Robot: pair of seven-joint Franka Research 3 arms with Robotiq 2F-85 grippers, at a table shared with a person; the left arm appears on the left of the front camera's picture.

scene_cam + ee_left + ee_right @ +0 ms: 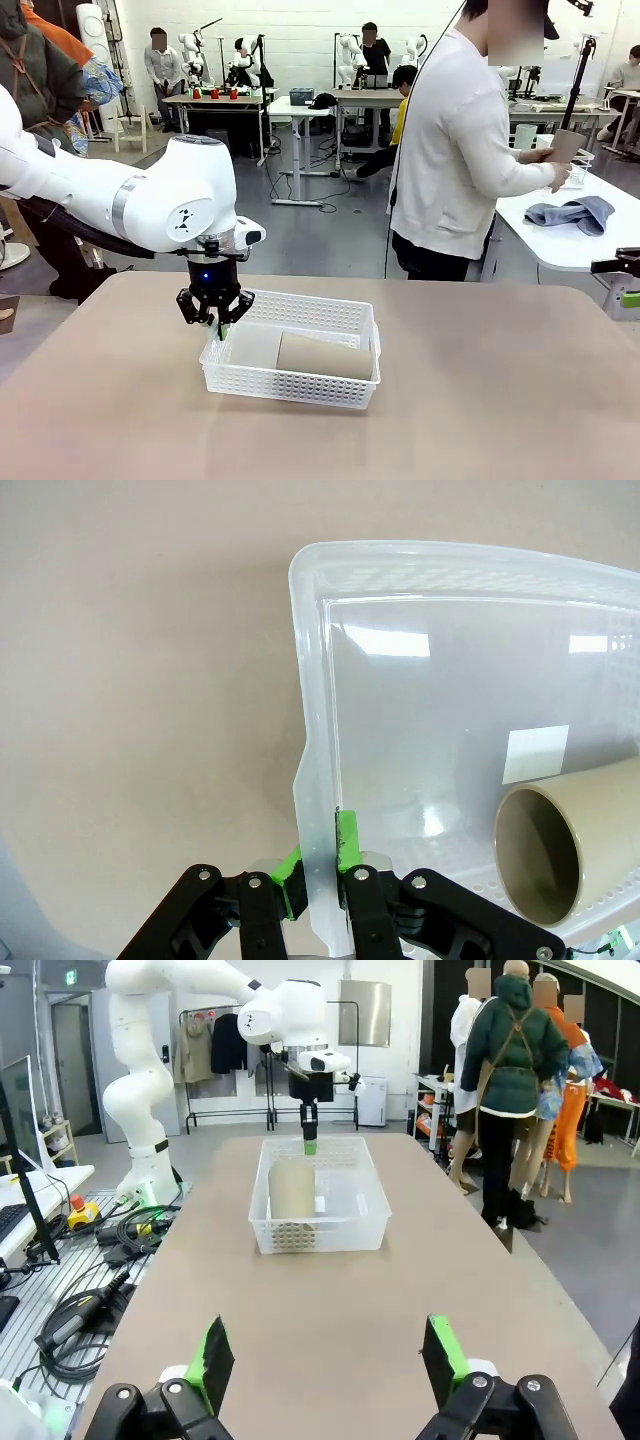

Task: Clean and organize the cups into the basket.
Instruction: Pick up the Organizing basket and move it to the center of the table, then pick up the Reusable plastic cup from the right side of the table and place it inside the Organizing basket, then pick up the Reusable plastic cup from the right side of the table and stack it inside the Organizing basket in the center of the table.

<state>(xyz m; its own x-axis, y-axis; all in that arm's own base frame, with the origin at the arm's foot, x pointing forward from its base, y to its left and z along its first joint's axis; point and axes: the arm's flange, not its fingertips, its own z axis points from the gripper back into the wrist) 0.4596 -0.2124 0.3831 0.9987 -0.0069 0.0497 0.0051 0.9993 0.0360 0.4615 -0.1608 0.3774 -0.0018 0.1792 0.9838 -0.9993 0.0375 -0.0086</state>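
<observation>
Front view: left pincer (213,322) clenched on the left end wall of the basket (290,385), which sits on the table (480,400) with one tan cup (322,355) lying on its side inside; a person at the far side holds a second tan cup (566,147). Left wrist view: green pads (346,855) nip the thin rim, one inside, one outside. The likely hazard is the wall flexing or slipping free if dragged, and the cup rolling. Right wrist view: right pincer (328,1350) released, jaws wide above the near table, well apart from the basket.
</observation>
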